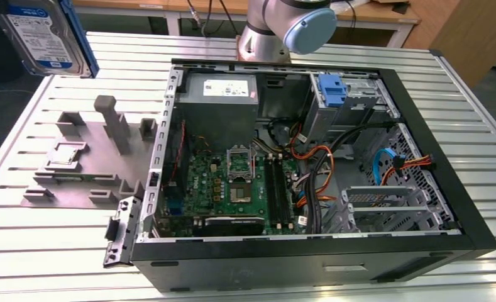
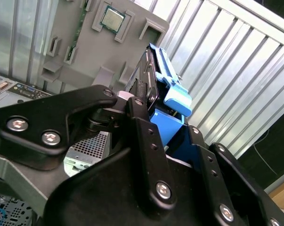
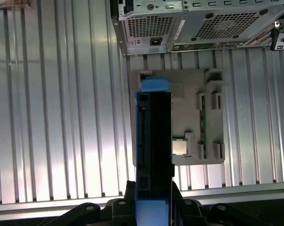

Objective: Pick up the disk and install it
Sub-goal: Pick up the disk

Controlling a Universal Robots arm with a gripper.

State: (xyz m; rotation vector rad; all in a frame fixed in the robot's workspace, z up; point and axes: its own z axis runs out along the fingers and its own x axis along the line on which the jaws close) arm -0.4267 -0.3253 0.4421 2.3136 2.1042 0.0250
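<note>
Disk [image 1: 42, 34] is held edge-on in the pincer [image 2: 164, 123], jaws closed on its blue carrier, seemingly near one end. It is suspended above the bench [image 3: 61, 117], over the grey parts tray [image 3: 189, 87], beside the open computer case [image 1: 315, 251].
</note>
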